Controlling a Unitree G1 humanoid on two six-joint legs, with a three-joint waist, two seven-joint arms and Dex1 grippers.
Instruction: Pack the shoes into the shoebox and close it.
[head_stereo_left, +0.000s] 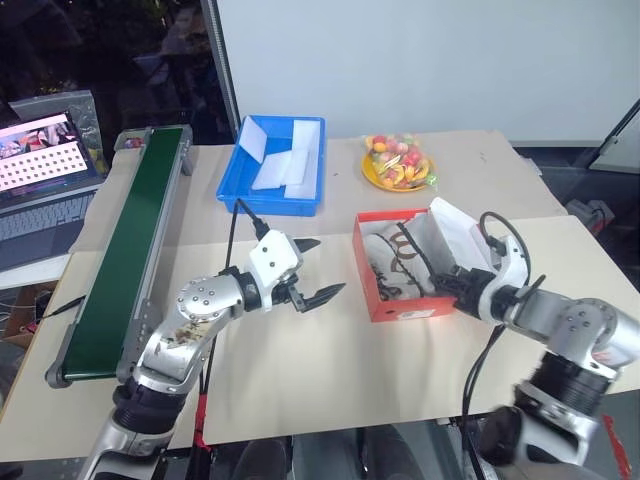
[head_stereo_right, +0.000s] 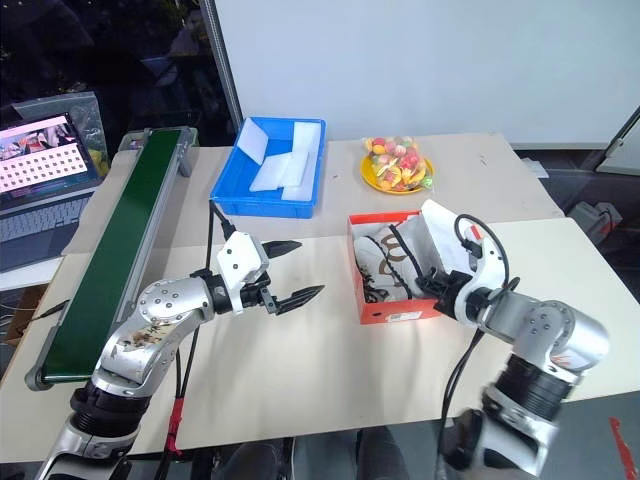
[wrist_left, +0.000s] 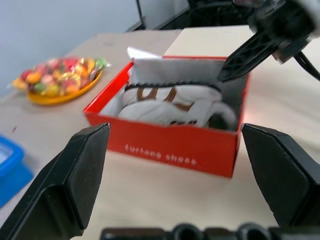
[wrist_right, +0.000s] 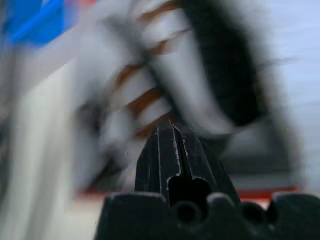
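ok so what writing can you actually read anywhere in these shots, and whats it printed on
"turtone shoes", roughly: small white lettering on the outer red wall of the shoebox, seen from the left wrist; blurred, so the first word is uncertain.
Laptop screen: rows of small pink marks, too small to read.
Nothing legible on the blue bin, the green conveyor belt or the yellow plate of sweets.

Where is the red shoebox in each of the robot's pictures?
Left eye view: the red shoebox sits right of centre, on the table.
Right eye view: right of centre too.
Left wrist view: in the middle, between the open left gripper's fingers.
Right wrist view: only a red strip low down, blurred.
Shared landmark: the white shoes inside it.
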